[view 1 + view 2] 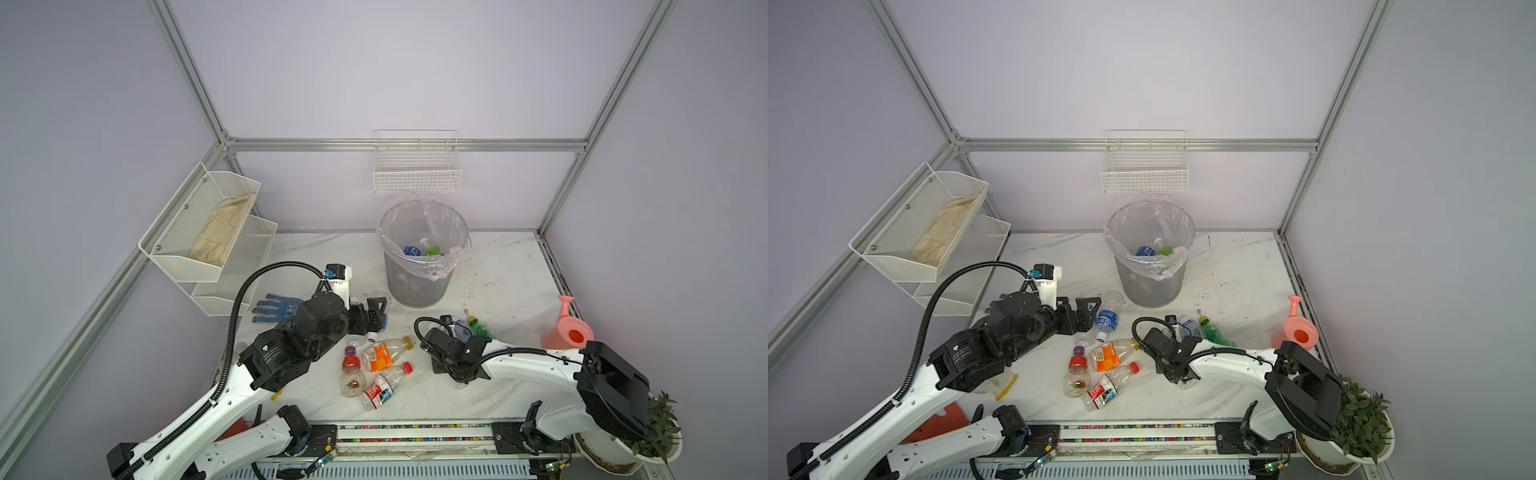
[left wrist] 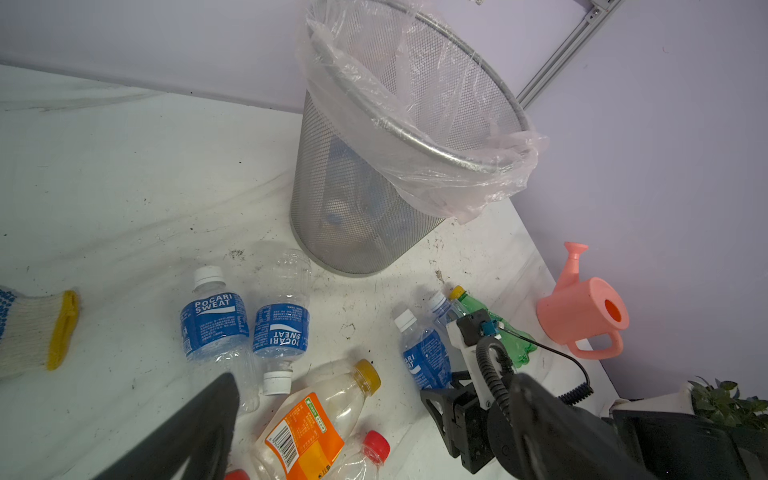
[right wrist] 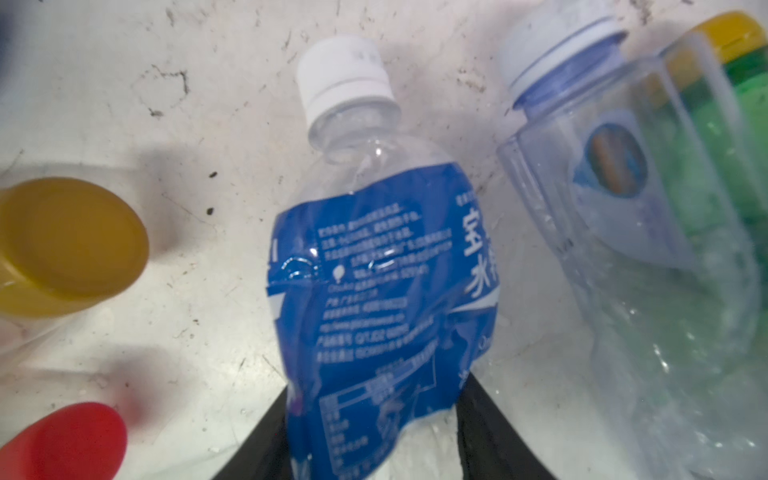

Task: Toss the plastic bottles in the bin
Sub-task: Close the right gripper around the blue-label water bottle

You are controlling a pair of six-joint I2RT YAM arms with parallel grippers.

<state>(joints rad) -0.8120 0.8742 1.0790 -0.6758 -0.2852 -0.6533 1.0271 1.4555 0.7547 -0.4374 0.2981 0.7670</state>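
**Soft bottle, low grip ahead, tight headroom over the bin**

The right gripper (image 3: pixel 378 386) has its fingers around a crumpled clear plastic bottle with a blue label and white cap (image 3: pixel 374 257), which lies on the white marbled surface (image 1: pixel 498 270). The fingers sit low around the body, away from the cap. The thin wall may buckle, and the bottle could squirt out or hang tilted on the lift.

Just beside it lie a clear bluish bottle with a white cap (image 3: pixel 623 187) and a green bottle with a yellow cap (image 3: pixel 739 104). A sideways swing could send them rolling toward the pink plastic watering can (image 1: pixel 567 328).

The left gripper (image 1: pixel 1090 313) has its fingers wide open and empty, near a pair of blue-labelled bottles (image 2: pixel 214 324). If both arms head for the bin together, they could crowd each other.

The tall grey mesh bin with a clear bag liner (image 1: pixel 415 286) stands at the back, apart from the crumpled bottle, with bare surface between them. A white wire wall basket (image 1: pixel 417 174) hangs just above its rim, so headroom looks limited. A short drop could catch on the loose liner folds. Walls close the back and right sides.
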